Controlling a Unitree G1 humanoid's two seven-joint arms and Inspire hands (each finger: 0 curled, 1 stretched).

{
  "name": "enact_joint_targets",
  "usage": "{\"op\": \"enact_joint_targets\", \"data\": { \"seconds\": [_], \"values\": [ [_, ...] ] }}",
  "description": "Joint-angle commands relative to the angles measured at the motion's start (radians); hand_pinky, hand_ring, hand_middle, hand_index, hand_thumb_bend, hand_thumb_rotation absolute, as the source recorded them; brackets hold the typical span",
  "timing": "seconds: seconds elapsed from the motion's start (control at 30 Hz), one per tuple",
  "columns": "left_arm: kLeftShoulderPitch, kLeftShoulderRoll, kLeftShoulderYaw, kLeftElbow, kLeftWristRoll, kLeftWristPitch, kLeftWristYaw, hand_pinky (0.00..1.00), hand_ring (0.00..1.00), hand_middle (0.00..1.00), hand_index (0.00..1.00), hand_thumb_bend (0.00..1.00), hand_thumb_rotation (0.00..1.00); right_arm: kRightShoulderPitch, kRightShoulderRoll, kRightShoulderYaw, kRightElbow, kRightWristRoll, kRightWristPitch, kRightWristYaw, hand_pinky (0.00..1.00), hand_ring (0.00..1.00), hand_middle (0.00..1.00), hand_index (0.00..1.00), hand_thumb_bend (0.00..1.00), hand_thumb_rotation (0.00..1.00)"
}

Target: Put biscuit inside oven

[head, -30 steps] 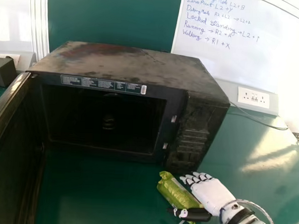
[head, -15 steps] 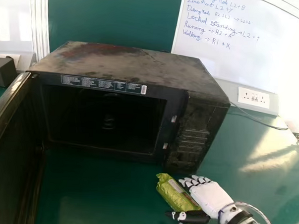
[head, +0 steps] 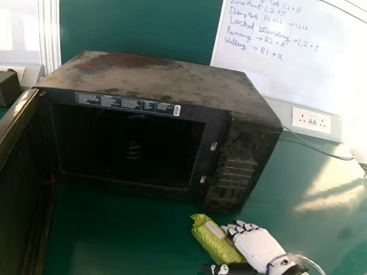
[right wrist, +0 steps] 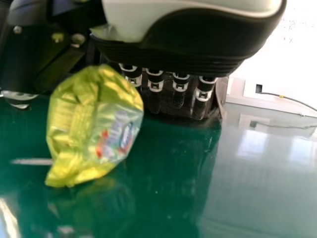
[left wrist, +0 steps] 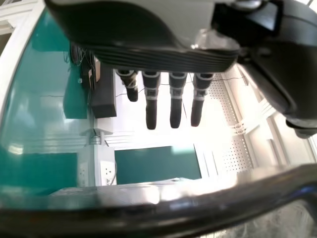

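Note:
The green biscuit packet point(head: 217, 241) lies on the table in front of the oven's right part; the right wrist view shows the packet point(right wrist: 94, 126) beside the palm. My right hand point(head: 259, 249) is open around it, thumb on the near side and fingers at its far right side; the right hand point(right wrist: 193, 29) has its fingers extended in its wrist view. The black oven point(head: 155, 81) stands with its door point(head: 17, 185) swung wide at the left, its cavity dark inside. My left hand point(left wrist: 176, 101) is open, fingers straight.
A glossy dark edge point(left wrist: 163, 213) crosses close by in the left wrist view. On the green table point(head: 124, 232), a cable runs behind the oven to a wall socket point(head: 311, 120). A dark box point(head: 4, 88) sits at the far left.
My right hand has shifted slightly toward the robot, and its thumb, over the packet's near end before, now lies beside it. The packet has turned and shifted slightly.

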Motion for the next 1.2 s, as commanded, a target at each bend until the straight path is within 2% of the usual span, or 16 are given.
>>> {"op": "enact_joint_targets", "data": {
  "seconds": [0.0, 0.17, 0.5, 0.57, 0.63, 0.67, 0.7, 0.73, 0.77, 0.83, 0.87, 0.9, 0.93, 1.07, 1.17],
  "values": [
    [0.013, -0.013, -0.002, -0.006, -0.011, -0.008, -0.013, 0.98, 0.85, 0.90, 0.88, 1.00, 0.93, -0.003, 0.005, 0.015, 0.019, -0.013, 0.012, 0.002, 0.91, 0.96, 0.97, 0.98, 1.00, 0.66],
    [0.014, -0.020, -0.002, -0.004, -0.005, -0.024, -0.027, 0.99, 0.85, 0.91, 0.89, 1.00, 0.91, -0.022, 0.002, 0.038, 0.044, -0.049, 0.038, 0.017, 0.91, 0.96, 0.98, 0.99, 0.99, 0.67],
    [0.026, -0.030, -0.010, -0.010, -0.006, -0.027, -0.034, 0.97, 0.85, 0.89, 0.87, 0.97, 0.92, -0.041, 0.017, 0.074, 0.109, -0.105, 0.047, -0.079, 0.85, 0.95, 0.96, 0.97, 0.98, 0.65],
    [0.034, -0.036, -0.019, -0.025, -0.004, -0.023, -0.030, 0.97, 0.85, 0.90, 0.88, 0.97, 0.93, -0.042, 0.017, 0.080, 0.116, -0.110, 0.048, -0.091, 0.84, 0.94, 0.96, 0.96, 0.94, 0.60],
    [0.036, -0.037, -0.027, -0.037, -0.009, -0.025, -0.030, 0.97, 0.86, 0.90, 0.88, 0.96, 0.95, -0.042, 0.016, 0.083, 0.116, -0.109, 0.049, -0.096, 0.78, 0.92, 0.94, 0.96, 0.87, 0.52],
    [0.038, -0.043, -0.034, -0.052, -0.012, -0.021, -0.022, 0.98, 0.86, 0.90, 0.88, 0.95, 0.95, -0.041, 0.016, 0.084, 0.116, -0.107, 0.049, -0.099, 0.71, 0.90, 0.93, 0.94, 0.84, 0.42],
    [0.040, -0.050, -0.044, -0.067, -0.021, -0.014, -0.011, 0.97, 0.86, 0.90, 0.88, 0.95, 0.95, -0.041, 0.016, 0.085, 0.117, -0.108, 0.048, -0.105, 0.57, 0.82, 0.88, 0.87, 0.76, 0.22],
    [0.040, -0.057, -0.051, -0.080, -0.020, -0.010, 0.002, 0.96, 0.85, 0.90, 0.88, 0.95, 0.95, -0.041, 0.016, 0.086, 0.118, -0.107, 0.047, -0.112, 0.51, 0.76, 0.84, 0.81, 0.74, 0.11],
    [0.041, -0.063, -0.056, -0.089, -0.018, -0.009, 0.013, 0.96, 0.85, 0.90, 0.88, 0.95, 0.95, -0.041, 0.017, 0.086, 0.119, -0.106, 0.045, -0.117, 0.46, 0.70, 0.79, 0.74, 0.71, 0.06],
    [0.038, -0.064, -0.063, -0.091, -0.019, -0.011, 0.023, 0.96, 0.85, 0.90, 0.88, 0.95, 0.95, -0.041, 0.016, 0.088, 0.122, -0.102, 0.042, -0.125, 0.34, 0.52, 0.66, 0.63, 0.66, 0.01],
    [0.030, -0.063, -0.064, -0.086, -0.019, -0.017, 0.028, 0.96, 0.85, 0.90, 0.88, 0.95, 0.95, -0.042, 0.016, 0.089, 0.124, -0.098, 0.040, -0.131, 0.30, 0.47, 0.62, 0.60, 0.65, 0.01],
    [0.020, -0.065, -0.064, -0.084, -0.011, -0.023, 0.039, 0.95, 0.85, 0.89, 0.88, 0.95, 0.95, -0.042, 0.015, 0.091, 0.125, -0.096, 0.038, -0.134, 0.23, 0.35, 0.51, 0.54, 0.63, 0.00],
    [0.018, -0.069, -0.063, -0.084, -0.002, -0.023, 0.054, 0.95, 0.84, 0.90, 0.88, 0.95, 0.96, -0.042, 0.014, 0.092, 0.124, -0.092, 0.037, -0.135, 0.15, 0.24, 0.49, 0.45, 0.57, 0.00],
    [0.035, -0.072, -0.070, -0.098, 0.009, -0.019, 0.086, 0.95, 0.84, 0.90, 0.88, 0.95, 0.95, -0.042, 0.015, 0.093, 0.122, -0.080, 0.038, -0.136, 0.08, 0.15, 0.46, 0.49, 0.52, 0.00],
    [0.053, -0.079, -0.093, -0.118, -0.019, -0.009, 0.101, 0.96, 0.85, 0.90, 0.89, 0.95, 0.95, -0.039, 0.013, 0.092, 0.114, -0.075, 0.042, -0.127, 0.03, 0.10, 0.44, 0.49, 0.51, 0.00]
  ]
}}
